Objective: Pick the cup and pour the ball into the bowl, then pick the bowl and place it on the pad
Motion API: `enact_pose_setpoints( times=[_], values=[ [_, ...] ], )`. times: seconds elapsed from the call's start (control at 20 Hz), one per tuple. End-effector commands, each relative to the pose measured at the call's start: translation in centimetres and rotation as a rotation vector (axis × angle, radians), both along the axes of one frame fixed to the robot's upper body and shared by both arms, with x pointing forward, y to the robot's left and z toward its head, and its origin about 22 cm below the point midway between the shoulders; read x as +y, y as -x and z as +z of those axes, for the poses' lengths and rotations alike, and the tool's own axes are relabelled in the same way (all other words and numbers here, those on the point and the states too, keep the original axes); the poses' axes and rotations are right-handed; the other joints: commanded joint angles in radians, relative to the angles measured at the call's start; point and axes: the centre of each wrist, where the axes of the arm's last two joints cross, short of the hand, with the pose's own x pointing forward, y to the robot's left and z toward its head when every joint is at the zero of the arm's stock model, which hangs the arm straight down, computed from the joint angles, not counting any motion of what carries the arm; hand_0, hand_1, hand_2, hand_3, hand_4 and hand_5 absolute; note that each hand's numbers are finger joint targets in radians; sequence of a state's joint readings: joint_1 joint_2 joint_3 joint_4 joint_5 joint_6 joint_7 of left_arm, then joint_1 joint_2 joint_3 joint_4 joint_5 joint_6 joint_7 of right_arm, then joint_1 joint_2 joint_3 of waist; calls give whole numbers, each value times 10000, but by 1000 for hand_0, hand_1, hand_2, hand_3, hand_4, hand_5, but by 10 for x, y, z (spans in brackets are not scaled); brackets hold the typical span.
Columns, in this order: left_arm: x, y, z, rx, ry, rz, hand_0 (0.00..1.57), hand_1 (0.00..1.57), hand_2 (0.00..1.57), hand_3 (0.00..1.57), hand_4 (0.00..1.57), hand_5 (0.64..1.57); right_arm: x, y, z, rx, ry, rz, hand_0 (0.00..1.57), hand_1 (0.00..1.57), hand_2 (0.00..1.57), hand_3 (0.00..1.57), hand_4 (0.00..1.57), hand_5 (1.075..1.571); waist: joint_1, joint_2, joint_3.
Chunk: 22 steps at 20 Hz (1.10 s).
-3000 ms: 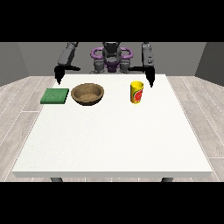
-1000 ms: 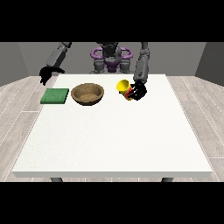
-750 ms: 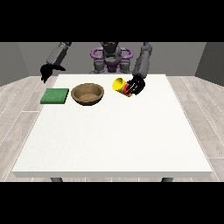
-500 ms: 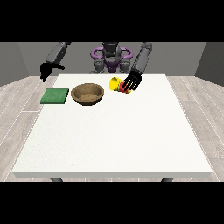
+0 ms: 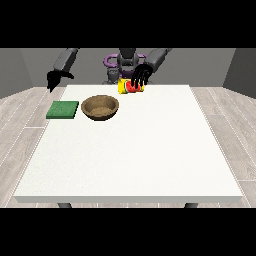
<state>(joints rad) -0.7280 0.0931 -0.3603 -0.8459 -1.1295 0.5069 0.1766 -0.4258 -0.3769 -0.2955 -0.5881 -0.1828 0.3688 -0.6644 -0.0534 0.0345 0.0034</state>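
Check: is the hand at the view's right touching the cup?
Touching. In the front view the hand at the view's right has its fingers curled over the yellow and red cup, which lies tipped on its side above the table.

Even, soft, bright light falls from above on the white surface [image 5: 130,150]. Only a faint shadow lies beneath the brown bowl [image 5: 100,107]. No glare, blur or edge distortion shows.

1. You see a yellow cup [image 5: 127,86] marked with red, tipped sideways in a black hand [image 5: 139,76].
2. You see a brown bowl [image 5: 100,107].
3. You see a dark green pad [image 5: 63,110].
4. You see a plain white table [image 5: 135,155].
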Motion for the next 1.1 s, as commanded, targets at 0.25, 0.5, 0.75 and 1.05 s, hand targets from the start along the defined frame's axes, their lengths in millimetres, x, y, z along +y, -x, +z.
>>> enact_pose_setpoints(
  times=[0.25, 0.5, 0.75, 1.05],
  values=[
    [-81, 10, 52, -9, -2485, -941, 225, 225, 1571, 1444, 872, 1529, -33, 38, -21, 74, -77, -562, 0, 0, 239, 390, 404, 1540, 804, 31, -16],
    [-85, 15, 56, -38, -3877, -1203, 0, 0, 1571, 1571, 545, 1521, -31, 45, -29, 779, -357, -690, 0, 0, 269, 342, 392, 1535, 757, -583, -24],
    [-106, 32, 73, -805, -4206, -1018, 0, 0, 1571, 1571, 584, 1529, -23, 39, -29, 216, -136, -432, 0, 0, 187, 350, 408, 1533, 423, -129, -23],
    [-102, 31, 60, -894, -6036, -1581, 62, 62, 1571, 1571, 806, 1566, -24, 28, -18, -195, -194, -434, 0, 0, 118, 263, 424, 1530, 478, 196, -24]
  ],
)
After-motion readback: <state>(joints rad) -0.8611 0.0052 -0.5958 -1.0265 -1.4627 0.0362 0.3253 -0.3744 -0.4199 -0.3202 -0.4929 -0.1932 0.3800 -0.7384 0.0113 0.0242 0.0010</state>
